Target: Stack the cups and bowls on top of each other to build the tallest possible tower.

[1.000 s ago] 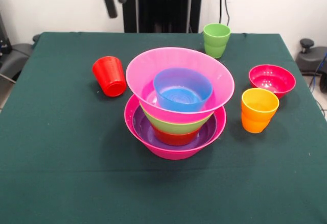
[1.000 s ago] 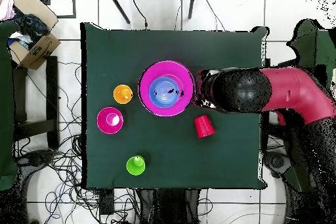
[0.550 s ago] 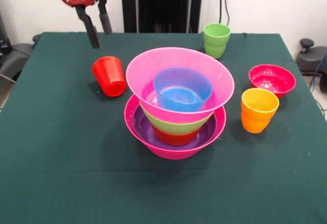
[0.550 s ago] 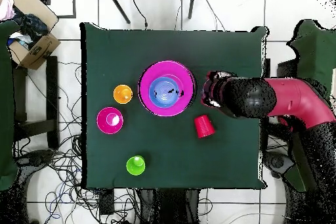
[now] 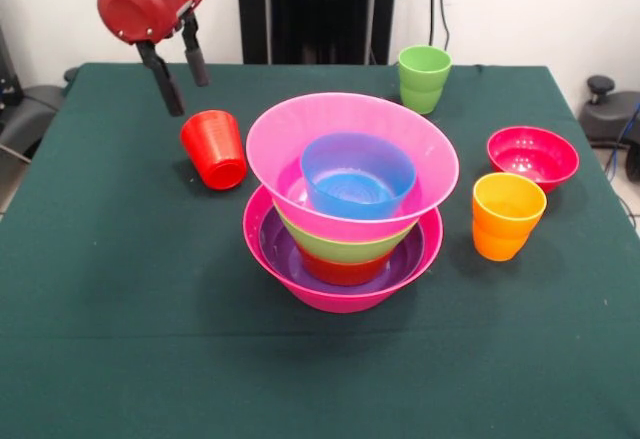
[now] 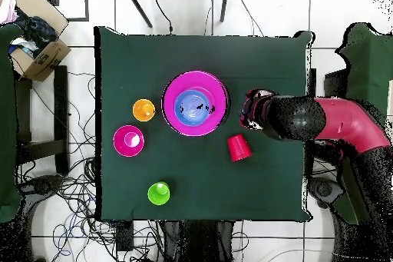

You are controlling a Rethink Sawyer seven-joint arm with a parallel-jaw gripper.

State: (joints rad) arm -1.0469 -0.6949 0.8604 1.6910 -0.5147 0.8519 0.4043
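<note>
Front view, from the left: the gripper (image 5: 181, 79) hangs in the air above the left part of the tabletop (image 5: 110, 279), its two dark fingers (image 5: 162, 81) spread apart and grasping nothing, pointing down well above the table, on the near side of the red cup (image 5: 214, 148). That cup lies on its side, its long axis leaning toward the far left corner. At the tabletop's middle stands the tower (image 5: 346, 204): a large hot-pink bowl (image 5: 340, 294) at the base, then a purple bowl (image 5: 285, 257), an orange-red bowl (image 5: 340, 269) mostly hidden, a lime green bowl (image 5: 345, 247), a second large hot-pink bowl (image 5: 350, 154) and a blue bowl (image 5: 357, 174) on top, all mouth up, six in count. One lime green cup (image 5: 424, 78) stands upright near the far edge. Toward the right edge sit one crimson bowl (image 5: 532, 157) and, just nearer, one upright orange cup (image 5: 507, 215). That makes three cups, all apart from the tower. Seen from overhead, the arm (image 6: 338, 121) covers the gripper.
</note>
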